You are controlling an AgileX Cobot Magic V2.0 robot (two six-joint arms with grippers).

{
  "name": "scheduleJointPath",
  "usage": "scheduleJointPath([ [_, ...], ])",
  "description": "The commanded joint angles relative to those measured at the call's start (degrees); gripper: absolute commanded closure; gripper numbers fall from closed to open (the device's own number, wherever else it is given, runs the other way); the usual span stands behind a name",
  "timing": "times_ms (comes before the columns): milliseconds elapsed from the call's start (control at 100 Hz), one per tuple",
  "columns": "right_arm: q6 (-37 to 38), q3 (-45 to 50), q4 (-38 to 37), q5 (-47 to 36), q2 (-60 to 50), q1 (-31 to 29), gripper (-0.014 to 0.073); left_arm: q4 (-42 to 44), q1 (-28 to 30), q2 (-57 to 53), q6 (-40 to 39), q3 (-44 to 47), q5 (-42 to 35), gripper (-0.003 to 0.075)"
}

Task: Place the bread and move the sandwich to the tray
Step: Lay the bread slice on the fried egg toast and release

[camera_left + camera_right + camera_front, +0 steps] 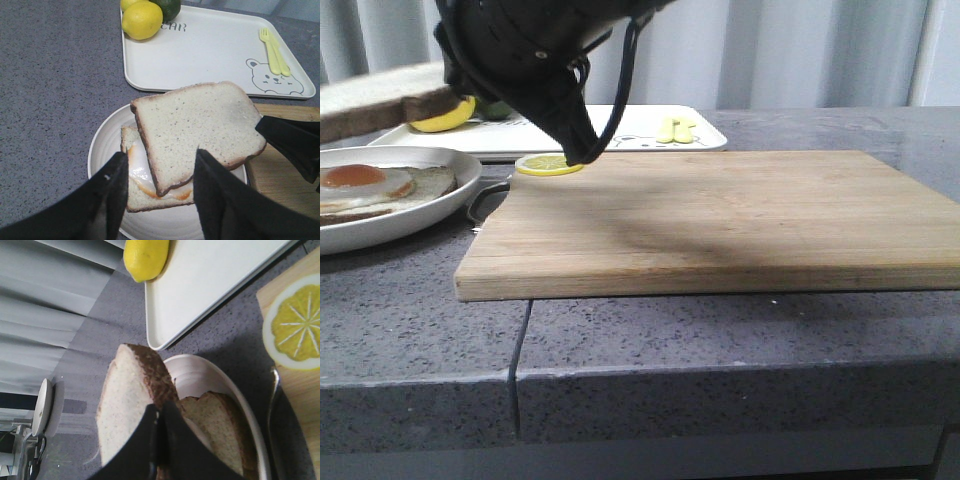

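Two grippers | front: bread [380, 95] held aloft far left above sandwich [375, 190] plate | left wrist: left gripper [157, 197] spread wide, empty, over sandwich; tray [210, 55] beyond | right wrist: right gripper [160, 412] clenched on bread's crust

The only readable lettering is "CAR", printed in dark capitals on the white tray [210, 55] near the lemon [142, 20] in the left wrist view; the lemon may cover further letters before it.
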Motion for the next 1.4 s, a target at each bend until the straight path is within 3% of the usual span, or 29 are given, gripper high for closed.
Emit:
scheduleJointPath([
  [0,-0.87,-2.06,-0.20,-3.79,-2.22,0.20,0.0655,-1.31,-0.12,-0.06,0.20,-2.02,-3.98,0.0440],
  [1100,-3.50,-1.41,2.71,-4.23,-0.55,3.11,0.0646,-1.31,-0.12,-0.06,0.20,-2.02,-3.77,0.0440],
  [1390,-5.50,-1.41,2.71,-3.96,-0.55,3.11,0.0450,-1.31,-0.12,-0.06,0.20,-2.02,-3.77,0.0440],
])
